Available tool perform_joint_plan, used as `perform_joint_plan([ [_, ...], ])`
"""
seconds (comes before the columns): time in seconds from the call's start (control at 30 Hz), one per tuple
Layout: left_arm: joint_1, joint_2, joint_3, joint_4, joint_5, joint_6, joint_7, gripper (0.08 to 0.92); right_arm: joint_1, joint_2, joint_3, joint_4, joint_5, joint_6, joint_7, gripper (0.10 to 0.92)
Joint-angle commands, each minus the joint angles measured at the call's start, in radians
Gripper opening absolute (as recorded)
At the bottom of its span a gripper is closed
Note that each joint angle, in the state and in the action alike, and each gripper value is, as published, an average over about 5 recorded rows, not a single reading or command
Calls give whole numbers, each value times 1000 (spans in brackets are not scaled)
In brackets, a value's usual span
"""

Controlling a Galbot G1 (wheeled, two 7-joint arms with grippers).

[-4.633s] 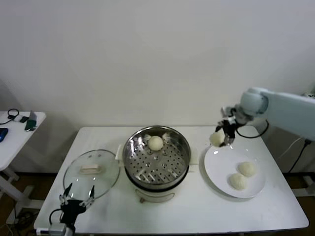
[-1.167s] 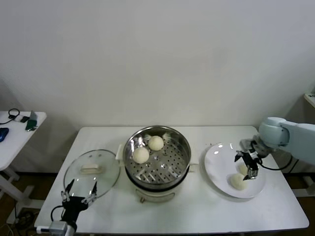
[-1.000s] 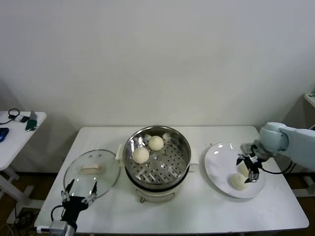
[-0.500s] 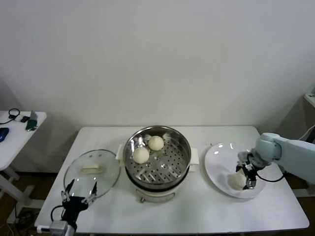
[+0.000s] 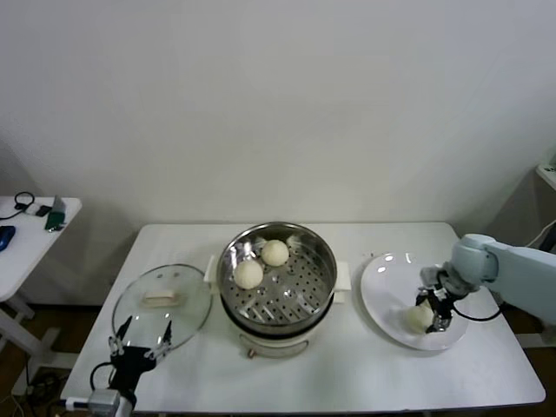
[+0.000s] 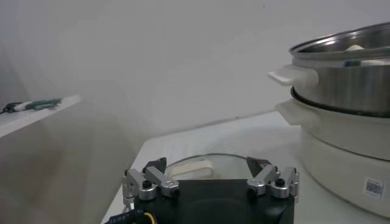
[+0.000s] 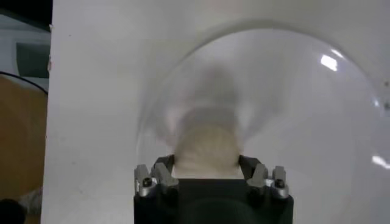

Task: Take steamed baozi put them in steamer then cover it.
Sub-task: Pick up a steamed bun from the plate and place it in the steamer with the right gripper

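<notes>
The steel steamer (image 5: pixel 323 261) on its cream pot base holds two baozi (image 5: pixel 275 253) (image 5: pixel 248 274). My right gripper (image 5: pixel 432 311) is down on the white plate (image 5: pixel 387 291) with its fingers closed against both sides of a third baozi (image 5: pixel 419 318), which rests on the plate. The right wrist view shows that baozi (image 7: pixel 206 146) filling the gap of the gripper (image 7: pixel 206 161). A fourth baozi is hidden. The glass cover (image 5: pixel 162 302) lies flat on the table, left of the steamer. My left gripper (image 5: pixel 139 334) is open at the cover's near edge.
The left wrist view shows the left gripper (image 6: pixel 207 164), the cover's handle (image 6: pixel 190 169) and the steamer (image 6: pixel 347 73). The plate (image 7: pixel 292 109) reaches close to the table's right edge. A small side table (image 5: pixel 35 213) with gadgets stands far left.
My right gripper dropped a second baozi into the steamer, went back to the plate, lowered over a baozi and closed on it. The left arm has barely moved.
</notes>
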Motion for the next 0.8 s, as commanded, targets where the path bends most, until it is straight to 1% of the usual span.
perform_joint_plan([
  [0.03, -1, -2, 4, -6, 5, 1, 1, 823, 458, 94, -253, 9, 144, 175, -65, 712],
  [0.2, 1, -1, 2, -11, 5, 1, 1, 823, 689, 213, -304, 53, 196, 317, -102, 710],
  [0.3, -2, -1, -2, -15, 3, 3, 0, 823, 788, 285, -291, 125, 206, 371, -97, 708],
  [0.37, -3, -3, -3, -16, 2, 4, 0, 823, 817, 325, -264, 202, 199, 396, -83, 707],
  [0.47, -2, -5, -4, -19, 2, 4, 0, 823, 810, 367, -207, 316, 163, 416, -52, 705],
  [0.63, 5, -5, -11, -18, -1, 2, -2, 823, 703, 431, -119, 478, 31, 438, 2, 702],
  [0.73, 5, -6, -14, -18, -2, 1, -3, 823, 627, 474, -113, 510, -26, 436, 26, 694],
  [0.8, 6, -7, -14, -19, -1, 2, -2, 823, 575, 503, -116, 506, -64, 432, 34, 686],
])
